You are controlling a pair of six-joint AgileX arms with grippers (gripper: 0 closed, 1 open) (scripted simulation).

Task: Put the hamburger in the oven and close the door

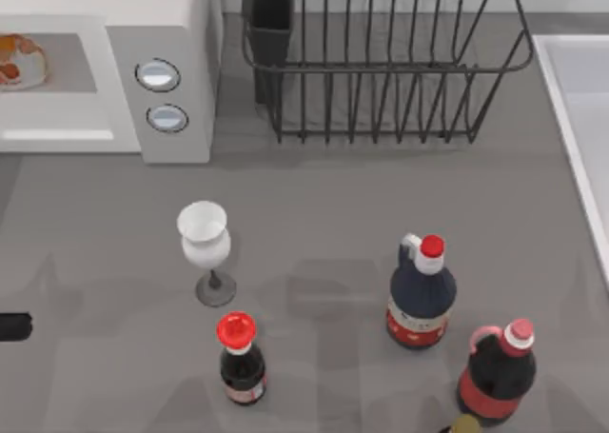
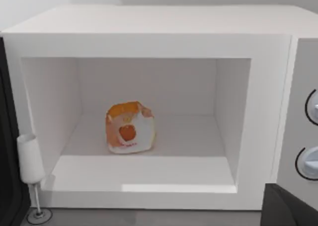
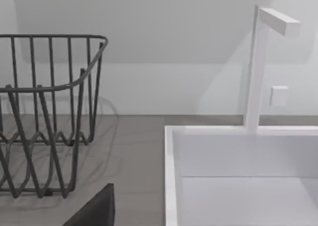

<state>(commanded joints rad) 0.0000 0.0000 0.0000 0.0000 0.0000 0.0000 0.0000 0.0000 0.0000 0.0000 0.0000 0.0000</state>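
Round orange-tan hamburger (image 2: 129, 127) inside boxy white oven (image 2: 149, 32), pincer states unclear

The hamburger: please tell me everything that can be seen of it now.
The hamburger is a small, lumpy orange-tan bun with whitish patches and a round red-orange spot on its front. It sits on the pale floor of the oven, toward the back and left of the middle, apart from the walls. The oven's front stands open. Nothing holds it.

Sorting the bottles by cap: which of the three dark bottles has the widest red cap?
The small bottle nearest the wine glass; its broad red cap overhangs its neck. The other bottles have smaller caps and looped handles.
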